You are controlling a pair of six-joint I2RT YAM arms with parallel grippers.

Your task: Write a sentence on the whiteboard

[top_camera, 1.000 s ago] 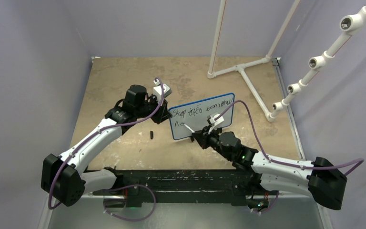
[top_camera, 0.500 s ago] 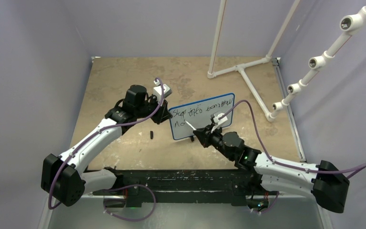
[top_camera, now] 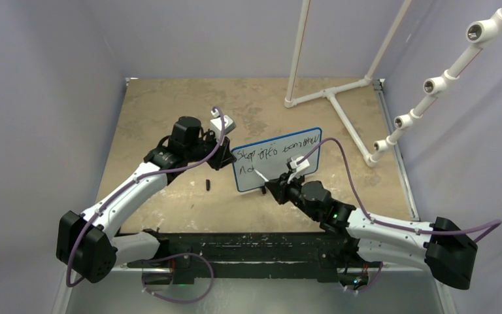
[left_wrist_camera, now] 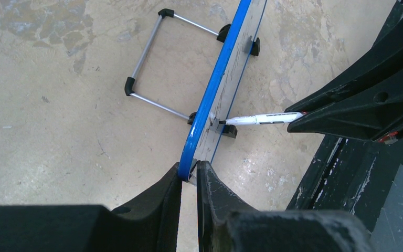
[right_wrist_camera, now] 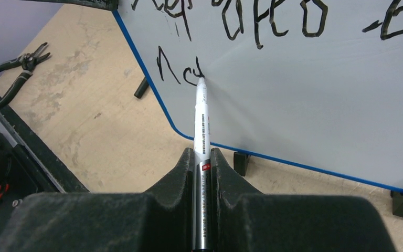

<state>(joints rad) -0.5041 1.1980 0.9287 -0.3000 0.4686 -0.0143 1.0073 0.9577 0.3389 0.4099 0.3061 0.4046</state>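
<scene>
Right gripper (right_wrist_camera: 203, 156) sits low in the center of the frame, its 2 black fingers (right_wrist_camera: 176, 173) pinched tight on a slim white marker (right_wrist_camera: 202, 123). The marker runs straight up and its black tip is touching the whiteboard (right_wrist_camera: 320, 100), right at the end of the short second line. The sentence (right_wrist_camera: 273, 21) shows as 2 lines of black handwriting across the top, not readable from here. The board's blue rim curves down the left side, with 2 black feet (right_wrist_camera: 241, 163) on the tan table (right_wrist_camera: 84, 131). Black pliers (right_wrist_camera: 21, 63) lie at the upper left.
</scene>
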